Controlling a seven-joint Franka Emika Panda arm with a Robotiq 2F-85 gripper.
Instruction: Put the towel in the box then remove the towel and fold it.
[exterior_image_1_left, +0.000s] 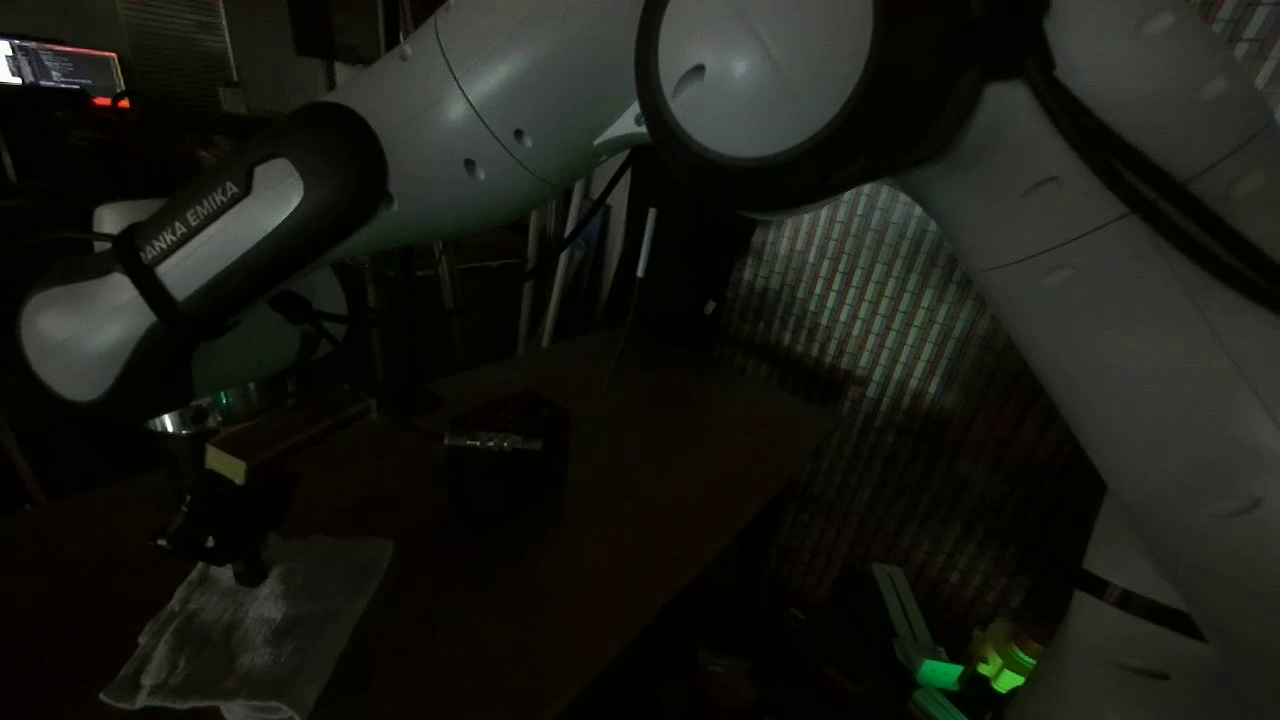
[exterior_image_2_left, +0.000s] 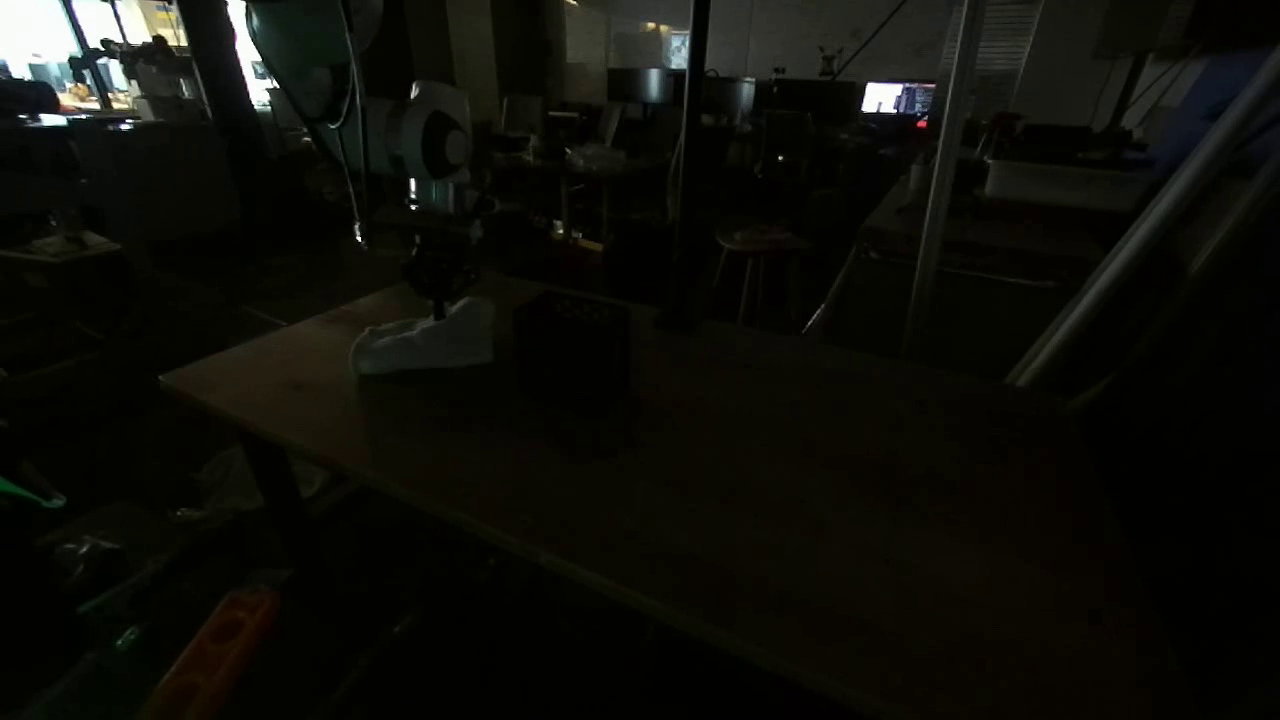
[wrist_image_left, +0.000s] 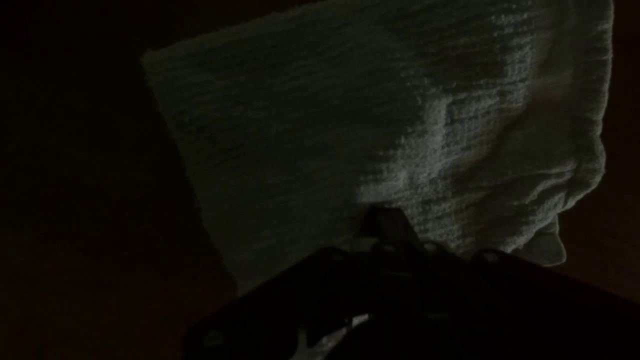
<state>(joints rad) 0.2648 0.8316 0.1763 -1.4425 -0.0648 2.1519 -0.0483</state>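
The towel (exterior_image_1_left: 260, 630) lies creased on the desk (exterior_image_2_left: 290, 385), right under my pincer (wrist_image_left: 387, 218), which is closed, with no cloth visible between its tips. By pressing lower or sweeping sideways, I could drag the towel askew and rumple it further. My wrist view shows creases bunching toward four o'clock; the box (exterior_image_2_left: 572, 350), absent there, stands at the towel's three o'clock in an exterior view.

In an exterior view, camera close to the arm (exterior_image_1_left: 560, 90), facing across the table (exterior_image_1_left: 640, 500); in an exterior view, farther back, overlooking its near edge (exterior_image_2_left: 545, 557). Wrist view: downward, close above the towel (wrist_image_left: 300, 140), common to all.
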